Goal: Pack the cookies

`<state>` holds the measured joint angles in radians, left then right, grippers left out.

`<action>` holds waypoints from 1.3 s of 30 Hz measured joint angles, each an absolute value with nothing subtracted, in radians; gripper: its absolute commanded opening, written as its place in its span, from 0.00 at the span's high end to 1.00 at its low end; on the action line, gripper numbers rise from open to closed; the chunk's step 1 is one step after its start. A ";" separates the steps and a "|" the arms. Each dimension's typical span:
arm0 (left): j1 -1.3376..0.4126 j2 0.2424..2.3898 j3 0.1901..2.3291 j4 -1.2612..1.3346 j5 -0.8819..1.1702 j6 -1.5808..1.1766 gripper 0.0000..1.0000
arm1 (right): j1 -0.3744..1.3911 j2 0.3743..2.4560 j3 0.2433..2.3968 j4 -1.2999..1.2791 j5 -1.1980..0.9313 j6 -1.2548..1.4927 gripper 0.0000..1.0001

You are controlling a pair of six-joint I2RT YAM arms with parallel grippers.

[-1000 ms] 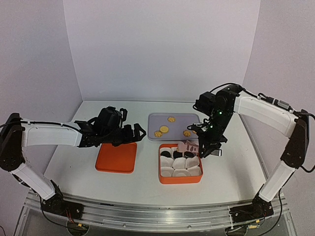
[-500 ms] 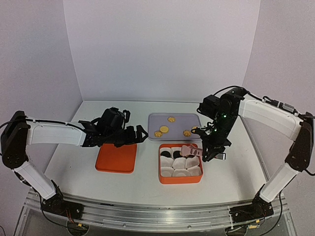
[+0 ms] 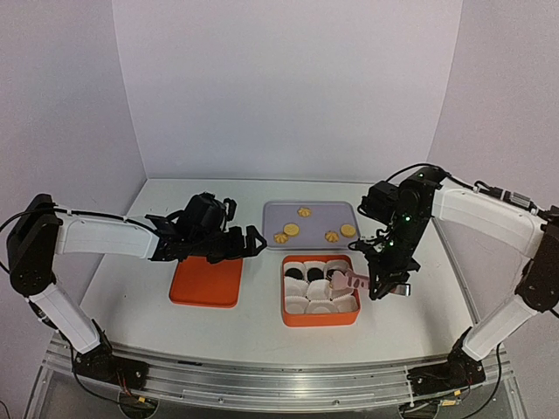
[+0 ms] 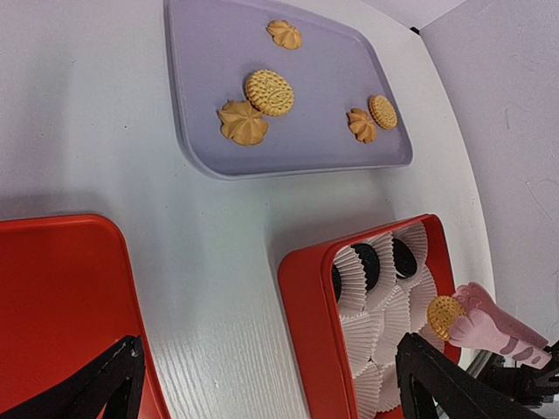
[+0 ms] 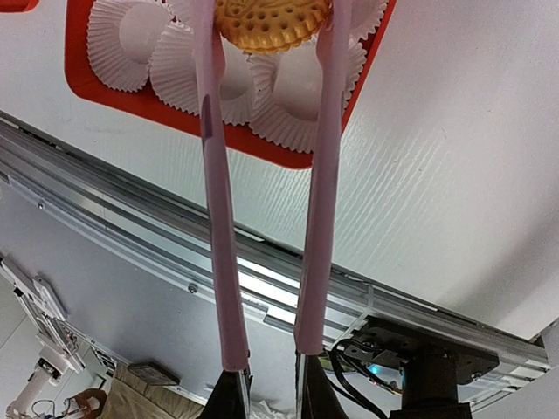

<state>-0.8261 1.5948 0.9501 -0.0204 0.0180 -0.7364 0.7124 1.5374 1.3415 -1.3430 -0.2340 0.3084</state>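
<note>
- Since a second ago the right gripper [image 3: 385, 281] has dropped and drawn nearer. The pink tongs [image 3: 349, 280] it carries were then at the far right corner of the red box [image 3: 320, 320] and now hang over its right-hand paper cups [image 3: 319, 305].
- The right gripper is clamped on the tongs' two arms, pinching the tips onto one golden disc cookie [image 5: 272, 22] just above those cups.
- The left gripper [image 3: 240, 243] has edged slightly right. It hovers over the far edge of the orange lid [image 3: 207, 281], jaws spread wide and holding nothing.
- Five golden cookies [image 4: 269, 92] lie on the lavender tray [image 3: 319, 214] — three flower shapes and two discs.
- Three black cookies [image 4: 369, 256] sit in cups on the box's far side.
</note>
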 measured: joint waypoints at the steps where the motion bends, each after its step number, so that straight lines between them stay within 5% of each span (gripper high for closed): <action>1: -0.826 1.595 0.950 -0.016 0.022 -0.734 0.00 | 0.712 1.541 1.342 -1.343 -0.232 0.308 0.97; 39: -0.826 1.595 0.950 0.010 0.028 -0.731 0.00 | 0.712 1.549 1.357 -1.336 -0.218 0.351 1.00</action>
